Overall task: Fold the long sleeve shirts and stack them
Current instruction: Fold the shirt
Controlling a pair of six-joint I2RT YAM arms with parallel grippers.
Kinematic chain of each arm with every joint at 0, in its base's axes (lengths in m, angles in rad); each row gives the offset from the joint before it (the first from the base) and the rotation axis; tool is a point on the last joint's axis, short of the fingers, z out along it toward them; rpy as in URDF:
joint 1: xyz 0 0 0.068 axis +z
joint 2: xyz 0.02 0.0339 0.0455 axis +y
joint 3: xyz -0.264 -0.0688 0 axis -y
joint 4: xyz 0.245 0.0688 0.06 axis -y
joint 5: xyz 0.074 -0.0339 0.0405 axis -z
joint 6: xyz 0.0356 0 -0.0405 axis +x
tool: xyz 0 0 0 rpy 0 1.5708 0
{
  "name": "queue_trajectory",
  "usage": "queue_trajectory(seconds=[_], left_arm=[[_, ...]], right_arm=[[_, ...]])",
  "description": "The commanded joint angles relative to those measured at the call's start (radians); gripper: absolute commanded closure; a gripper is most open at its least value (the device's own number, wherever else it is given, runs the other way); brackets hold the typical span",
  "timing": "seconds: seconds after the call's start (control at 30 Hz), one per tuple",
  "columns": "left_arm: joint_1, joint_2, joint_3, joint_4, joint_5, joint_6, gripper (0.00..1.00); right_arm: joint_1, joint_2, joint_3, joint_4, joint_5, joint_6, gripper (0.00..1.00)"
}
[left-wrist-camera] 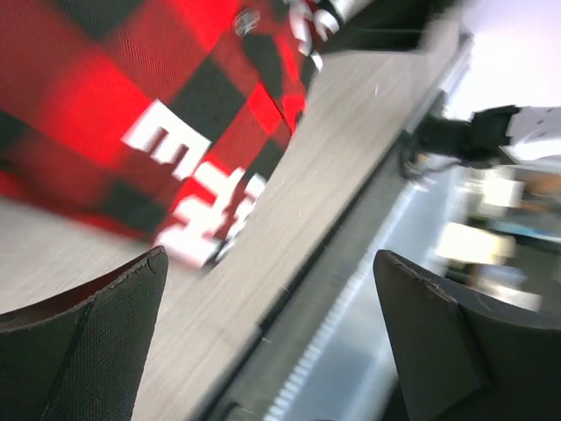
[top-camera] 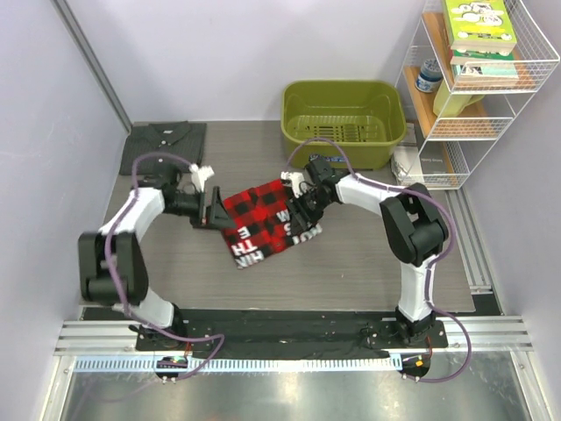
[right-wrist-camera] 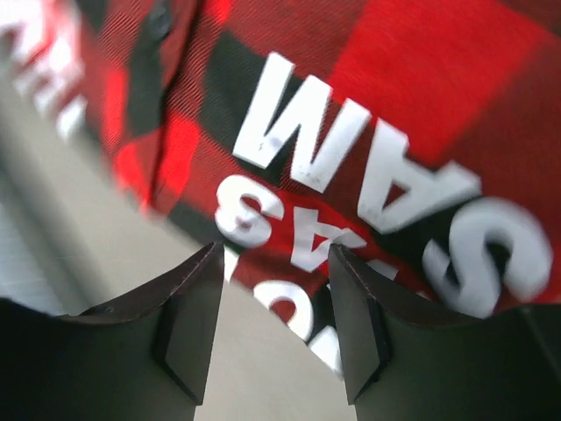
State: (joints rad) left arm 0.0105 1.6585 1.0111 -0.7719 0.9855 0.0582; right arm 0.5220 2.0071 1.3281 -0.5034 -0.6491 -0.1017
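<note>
Tabletop [top-camera: 368, 263]: flannel [top-camera: 263, 226] perhaps under right pincer [right-wrist-camera: 275, 260]

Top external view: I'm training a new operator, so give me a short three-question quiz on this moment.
1. True or false: the grey shirt lies folded, apart from the plaid shirt.
2. The green basket sits: A, farther back than the plaid shirt; B, nearer the front than it; C, under it.
3. Fill in: the left gripper is ___, holding nothing.
Key: 1 true; 2 A; 3 open.
</note>
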Motion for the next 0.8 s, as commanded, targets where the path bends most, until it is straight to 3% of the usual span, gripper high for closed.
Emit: queue_trajectory(seconds=[0.0, 0.07, 0.17, 0.23, 0.33, 0.5, 0.67, 0.77], left_arm=[[0.054, -0.230, 0.128, -0.052, -0.088, 0.130, 0.00], [0.078, -0.295, 0.132, 0.003, -0.122, 0.099, 0.00], [0.095, -0.344, 0.110, 0.106, -0.286, -0.030, 0.00], [0.097, -0.344, 0.107, 0.117, -0.378, -0.052, 0.00], [0.124, -0.303, 0.129, 0.088, -0.282, -0.052, 0.00], [0.181, -0.289, 0.077, 0.157, -0.258, -0.188, 0.00], [0.255, -0.296, 0.005, 0.207, -0.272, -0.277, 0.00], [0.255, -0.284, -0.040, 0.235, -0.220, -0.299, 0.06]], right_arm=[[-0.024, -0.069, 0.005, -0.060, 0.633, -0.468, 0.43], [-0.022, -0.123, 0.057, -0.090, 0.565, -0.477, 0.41], [0.031, -0.171, 0.146, -0.129, 0.363, -0.389, 0.34], [0.085, -0.163, 0.167, -0.091, 0.353, -0.299, 0.30], [0.179, -0.078, 0.201, -0.052, 0.388, -0.241, 0.29], [0.260, 0.070, 0.273, -0.017, 0.427, -0.227, 0.27], [0.343, 0.081, 0.185, -0.070, 0.399, -0.484, 0.29], [0.355, -0.031, -0.048, -0.136, 0.356, -0.752, 0.31]])
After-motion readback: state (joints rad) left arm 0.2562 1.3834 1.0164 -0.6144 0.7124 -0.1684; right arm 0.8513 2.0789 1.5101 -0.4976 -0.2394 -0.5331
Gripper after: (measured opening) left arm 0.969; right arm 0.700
